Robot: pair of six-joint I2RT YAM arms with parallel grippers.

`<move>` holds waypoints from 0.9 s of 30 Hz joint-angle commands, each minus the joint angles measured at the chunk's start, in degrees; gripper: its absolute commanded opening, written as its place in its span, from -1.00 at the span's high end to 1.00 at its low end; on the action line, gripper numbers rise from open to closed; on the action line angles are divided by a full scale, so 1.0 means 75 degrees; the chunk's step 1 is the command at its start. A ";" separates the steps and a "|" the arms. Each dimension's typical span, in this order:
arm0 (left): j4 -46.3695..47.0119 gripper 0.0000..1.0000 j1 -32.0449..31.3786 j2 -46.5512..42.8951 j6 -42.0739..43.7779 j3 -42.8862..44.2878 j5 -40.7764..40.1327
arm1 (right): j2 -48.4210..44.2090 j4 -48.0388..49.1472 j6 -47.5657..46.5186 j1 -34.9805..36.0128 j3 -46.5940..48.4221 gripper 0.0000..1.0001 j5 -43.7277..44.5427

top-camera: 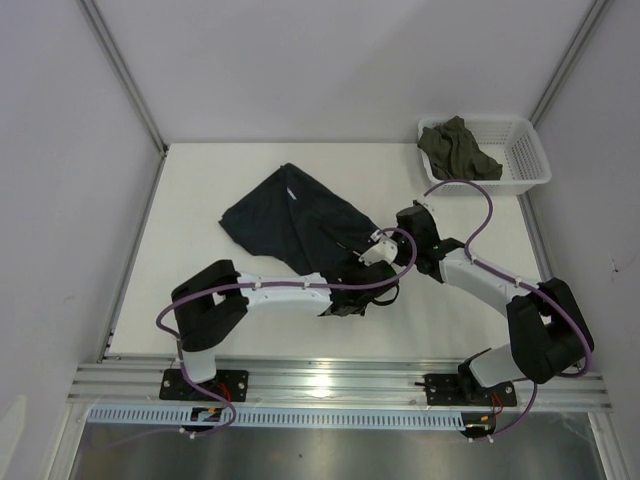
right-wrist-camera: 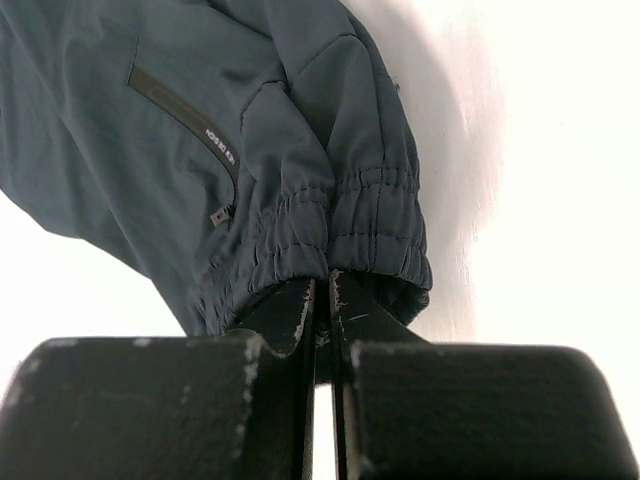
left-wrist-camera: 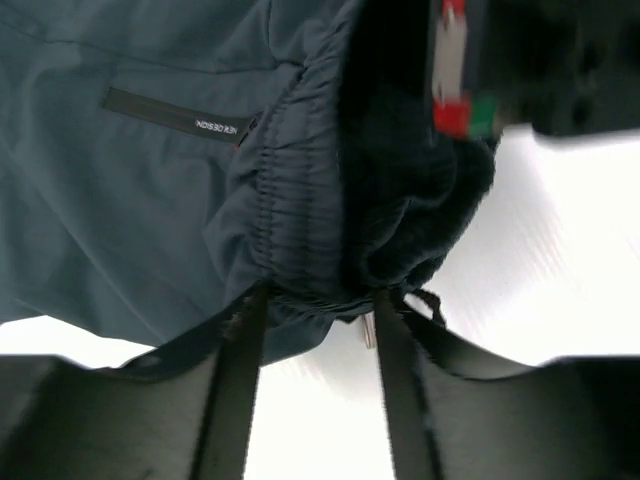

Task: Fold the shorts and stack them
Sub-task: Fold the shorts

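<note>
the table (top-camera: 200, 180) holds the shorts (top-camera: 290, 225) in its middle, spread toward 11 o'clock. they look soft, light and floppy, so grab the thick waistband (right-wrist-camera: 340, 230). the right gripper (right-wrist-camera: 322, 300) pinches it tight. the left gripper (left-wrist-camera: 310, 305) has its fingers around it; i cannot tell if they squeeze.

"NEW DESIGN", pocket strip (left-wrist-camera: 150, 108), shorts (left-wrist-camera: 100, 220)

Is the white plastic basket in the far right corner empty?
No, a crumpled olive-green garment lies inside the white plastic basket.
</note>
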 commanded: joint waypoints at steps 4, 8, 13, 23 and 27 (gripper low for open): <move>-0.0553 0.30 0.0190 0.0056 -0.0249 0.0022 -0.0631 | -0.0505 -0.0213 -0.0052 -0.0197 0.0319 1.00 -0.0103; -0.0552 0.39 0.0460 -0.0320 -0.0272 -0.0565 -0.0466 | -0.0599 -0.0272 -0.0123 -0.0350 0.0366 1.00 -0.0209; -0.0927 0.42 0.0601 -0.0449 -0.0436 -0.0695 -0.0583 | -0.0588 -0.0272 -0.0181 -0.0526 0.0448 1.00 -0.0291; 0.0852 0.03 0.0508 -0.2218 -0.0016 -0.1983 0.1278 | -0.0283 -0.0120 -0.0135 -0.0549 0.0507 1.00 -0.0478; 0.1112 -0.42 0.0332 -0.2114 0.0430 -0.1950 0.1128 | -0.0154 -0.0085 -0.0123 -0.0526 0.0565 1.00 -0.0549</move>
